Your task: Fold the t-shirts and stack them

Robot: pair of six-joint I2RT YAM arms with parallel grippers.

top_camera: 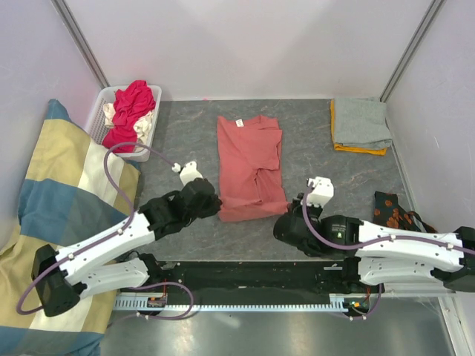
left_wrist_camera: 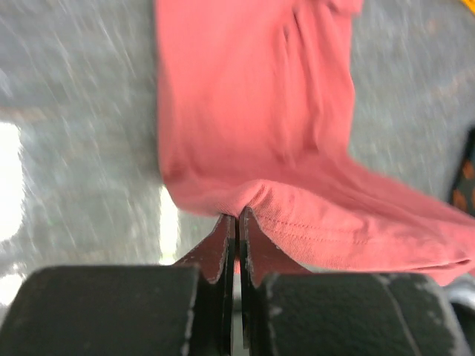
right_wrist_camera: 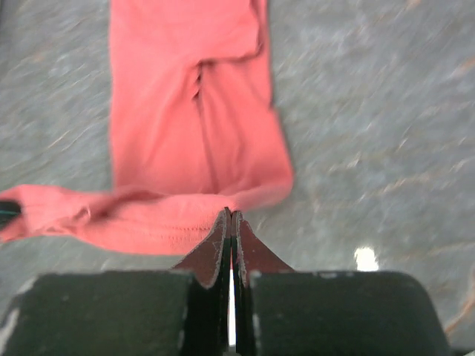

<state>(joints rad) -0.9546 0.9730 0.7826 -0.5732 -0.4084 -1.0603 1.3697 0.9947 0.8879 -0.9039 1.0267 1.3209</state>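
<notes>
Table (top_camera: 185,126): salmon-pink tee (top_camera: 249,159) mid-table, narrow lengthwise strip, collar far. Grey-orange folded stack (top_camera: 360,126) at far right corner. Left pincer (left_wrist_camera: 237,220) and right pincer (right_wrist_camera: 231,217) each clamped on near hem corner. Judgement: lift both level, carry hem to collar, keep edges aligned.

A white lattice basket (top_camera: 97,117) sits in the far left corner of the grey table (top_camera: 182,137). A big striped cushion (top_camera: 56,193) lies along the left edge, just beside the basket. By the right edge, toward the near corner, lies a black cloth (top_camera: 391,210) with orange spots.
</notes>
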